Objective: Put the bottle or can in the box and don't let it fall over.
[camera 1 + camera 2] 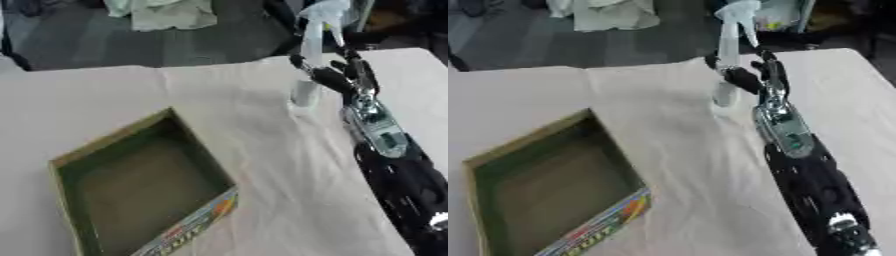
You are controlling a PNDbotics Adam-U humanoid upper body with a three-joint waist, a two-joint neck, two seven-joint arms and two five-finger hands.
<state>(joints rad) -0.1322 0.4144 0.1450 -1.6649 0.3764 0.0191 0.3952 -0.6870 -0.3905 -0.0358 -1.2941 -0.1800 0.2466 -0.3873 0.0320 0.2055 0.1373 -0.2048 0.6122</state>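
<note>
- Nearest the camera sits the box (140, 190), an open cardboard carton at the lower left of the table (289, 200), its dull green inside bare of contents.
- Along the box's near outer wall runs a colourful printed band (605, 225) in red, orange, blue and white; there is lettering on it, but it is too blurred to read.
- Coming in from the lower right, the right arm (807, 180) stretches up across the cloth, black at the forearm with a silver and green section nearer the wrist.
- At the far end of that arm, the right hand (337, 77) has its dark fingers curled round the bottle (308, 75), closing on it about midway up.
- That bottle is tall, slim and pale, clear or translucent, and stands roughly upright near the far edge of the table, well apart from the box and up to its right.
- Its base (725, 97) seems to touch the cloth, though I cannot tell for sure; no label or writing can be made out on it.
- Pale cloth covers the table, creased between box and bottle.
- Beyond the far edge, light crumpled fabric (171, 12) lies on a dark floor.
</note>
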